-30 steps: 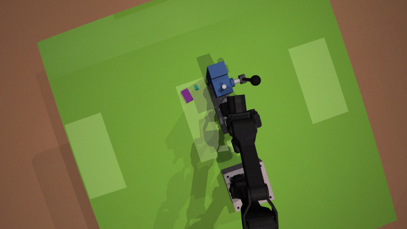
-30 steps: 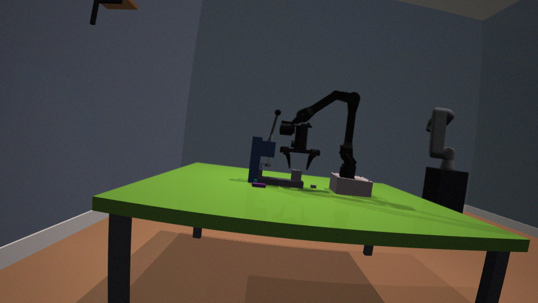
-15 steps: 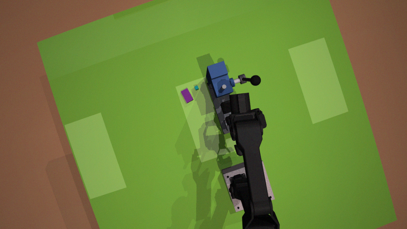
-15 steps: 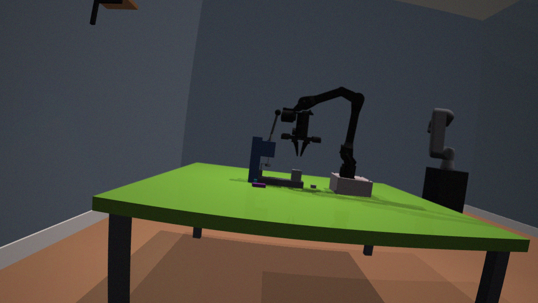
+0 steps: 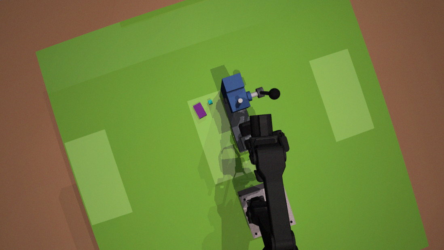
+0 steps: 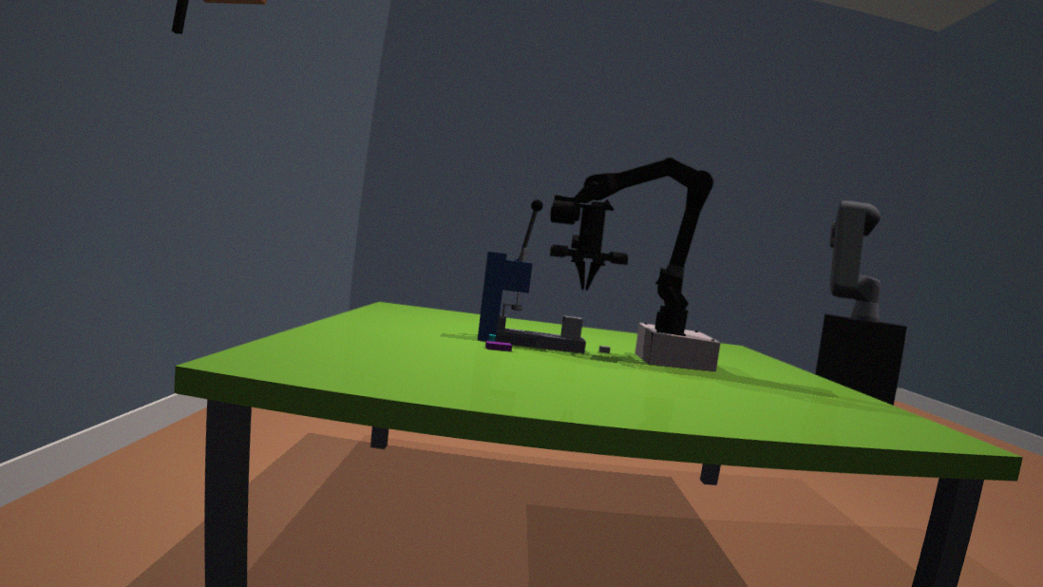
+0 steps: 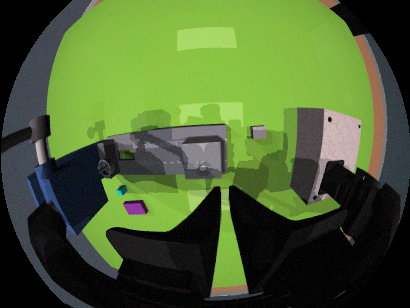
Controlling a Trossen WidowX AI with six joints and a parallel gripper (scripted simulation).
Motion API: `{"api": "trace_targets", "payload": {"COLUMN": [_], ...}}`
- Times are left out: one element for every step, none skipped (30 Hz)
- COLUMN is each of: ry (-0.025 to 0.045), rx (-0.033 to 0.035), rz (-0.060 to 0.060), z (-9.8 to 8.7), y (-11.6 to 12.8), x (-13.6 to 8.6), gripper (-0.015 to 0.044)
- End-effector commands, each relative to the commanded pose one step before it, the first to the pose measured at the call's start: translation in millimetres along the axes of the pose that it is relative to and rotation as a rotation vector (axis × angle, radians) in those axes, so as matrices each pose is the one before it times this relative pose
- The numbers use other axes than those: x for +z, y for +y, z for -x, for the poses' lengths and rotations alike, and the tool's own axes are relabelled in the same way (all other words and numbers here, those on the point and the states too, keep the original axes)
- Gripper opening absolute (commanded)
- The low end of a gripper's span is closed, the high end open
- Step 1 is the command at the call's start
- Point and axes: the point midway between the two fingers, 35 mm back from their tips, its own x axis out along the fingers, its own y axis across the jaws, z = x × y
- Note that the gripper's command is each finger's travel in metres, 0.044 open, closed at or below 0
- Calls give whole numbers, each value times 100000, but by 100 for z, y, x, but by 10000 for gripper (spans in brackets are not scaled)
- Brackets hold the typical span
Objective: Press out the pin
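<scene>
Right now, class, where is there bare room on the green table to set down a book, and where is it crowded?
Bare patches on the table: right of the lever in the top view, and left of the purple piece. Crowded: between press and robot base, under the claw.

My arm [image 5: 273,173] [image 6: 642,175] is matte black all over, built of chunky rounded links and knobbly joints, ending in a black gripper [image 5: 246,136] [image 6: 584,289] [image 7: 224,191] with two tapering, pointed fingers and stubby cylindrical lobes jutting out at either side above them.
</scene>
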Motion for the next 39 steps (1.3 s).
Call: {"api": "trace_targets", "payload": {"ry": [-53, 2, 2, 1, 0, 198, 347, -307, 255, 190, -163, -588, -1005, -1409, -1793, -2153, -2485, -2783, -3045, -3268, -3448, -3583, -3674, -3710, -2118, -1408, -1181, -653, -177, 0, 0, 0, 0, 0, 0, 0, 0, 0, 0], "rx": [43, -67, -42, -14, 0, 530, 1019, -557, 1878, 3153, 3800, 3757, 3666, 3528, 3346, 3121, 2859, 2562, 2234, 1879, 1504, 1112, 709, 364, 66, -32, -89, -76, -24, 0, 0, 0, 0, 0, 0, 0, 0, 0, 0], "rz": [151, -1, -1, 0, 0, 1272, 2427, -1915, 4340, 7266, 8804, 8866, 8929, 8995, 9062, 9129, 9199, 9272, 9345, 9421, 9497, 9575, 9655, 6615, 4775, 4909, 4906, 2777, 479, 0, 0, 0, 0, 0, 0, 0, 0, 0, 0], "z": [38, -84, -66, -25, 0, 2, 4, 42, -182, -300, -357, -352, -347, -342, -337, -332, -327, -322, -317, -312, -307, -302, -297, -291, -163, -108, -90, -50, -14, 0, 0, 0, 0, 0, 0, 0, 0, 0, 0], "y": [-3595, -827, -511, -171, 0, -40, -75, 960, -41, -67, -79, -78, -78, -77, -77, -76, -75, -74, -72, -70, -66, -62, -56, -48, -25, -15, -11, -5, -1, 0, 0, 0, 0, 0, 0, 0, 0, 0, 0], "x": [-84, -53, -39, -14, 0, 2, 2, 99, -15, -27, -35, -38, -42, -47, -52, -57, -63, -70, -77, -85, -93, -101, -110, -119, -73, -50, -44, -25, -7, 0, 0, 0, 0, 0, 0, 0, 0, 0, 0], "gripper": [30, 30, 30, 30, 30, 30, 30, 30, 30, 30, 30, 30, 30, 30, 30, 30, 30, 30, 30, 30, 30, 30, 30, 30, 30, 30, 30, 30, 30, 30, 30, 30, 30, 30, 30, 30, 30, 30, 30]}}
